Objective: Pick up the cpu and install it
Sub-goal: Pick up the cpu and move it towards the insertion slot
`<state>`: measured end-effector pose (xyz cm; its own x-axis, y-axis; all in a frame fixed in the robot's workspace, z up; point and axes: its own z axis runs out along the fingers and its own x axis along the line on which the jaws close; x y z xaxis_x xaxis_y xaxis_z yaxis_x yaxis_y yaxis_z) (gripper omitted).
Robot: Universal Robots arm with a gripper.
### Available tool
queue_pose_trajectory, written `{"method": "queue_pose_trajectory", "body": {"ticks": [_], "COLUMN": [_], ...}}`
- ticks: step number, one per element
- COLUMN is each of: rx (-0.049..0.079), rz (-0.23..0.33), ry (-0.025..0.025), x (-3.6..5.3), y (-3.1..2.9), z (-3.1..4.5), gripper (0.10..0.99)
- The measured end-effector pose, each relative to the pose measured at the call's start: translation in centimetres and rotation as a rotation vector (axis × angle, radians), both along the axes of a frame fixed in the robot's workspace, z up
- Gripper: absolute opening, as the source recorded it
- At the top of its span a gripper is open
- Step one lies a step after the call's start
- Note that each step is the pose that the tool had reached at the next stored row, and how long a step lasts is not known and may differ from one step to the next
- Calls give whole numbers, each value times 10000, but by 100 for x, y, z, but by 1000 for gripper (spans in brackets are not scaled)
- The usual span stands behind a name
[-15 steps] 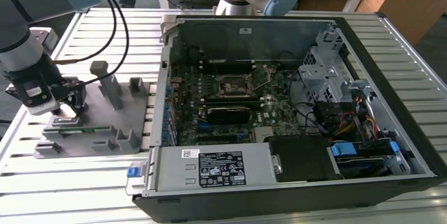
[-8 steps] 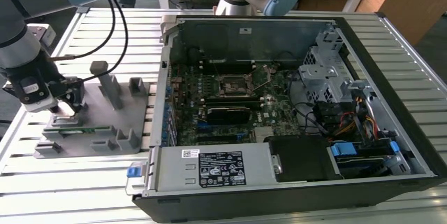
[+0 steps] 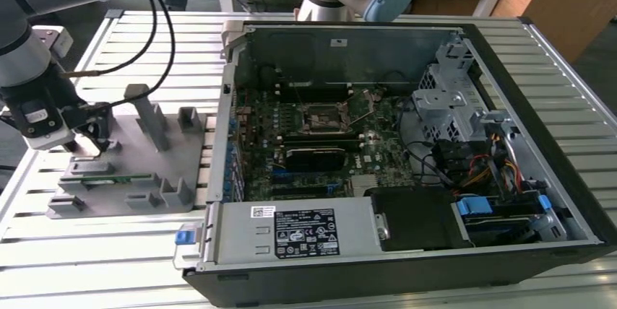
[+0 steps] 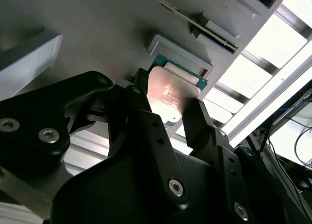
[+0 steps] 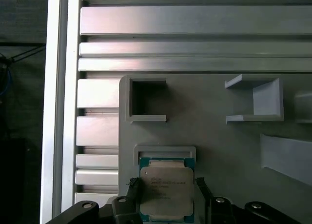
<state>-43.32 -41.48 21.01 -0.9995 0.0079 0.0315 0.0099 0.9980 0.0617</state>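
The gripper (image 3: 89, 143) is down over the grey fixture plate (image 3: 135, 164), which lies on the slatted worktop (image 3: 106, 251) towards the edge on the exterior view's left. The open computer case (image 3: 386, 42) takes up the worktop's middle and the exterior view's right.

The cpu (image 5: 167, 180) is held flat, metal top up, just above a shallow framed pocket (image 5: 165, 150) near one edge of the plate. The frame seems meant to keep the chip square and at a known spot, so it can be taken by its sides.

In both wrist views the gripper's 2 fingers (image 4: 197, 117) stand at opposite side edges of the cpu, with no gap that I can make out. I judge it clamped on the chip. Taking it by the edges leaves the underside untouched and the chip level.

The cpu looks lifted just clear of its pocket. A green memory stick (image 3: 106, 177) lies in its own slot on the plate, untouched.

Inside the case, the socket (image 3: 323, 116) on the board stands open, well apart from the cpu, so the install has not begun.
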Motion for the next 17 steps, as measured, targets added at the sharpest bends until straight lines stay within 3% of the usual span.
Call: {"method": "queue_pose_trajectory", "body": {"ticks": [17], "rx": [0], "rz": [0], "ry": [0], "x": [0], "y": [0], "z": [207], "gripper": [529]}}
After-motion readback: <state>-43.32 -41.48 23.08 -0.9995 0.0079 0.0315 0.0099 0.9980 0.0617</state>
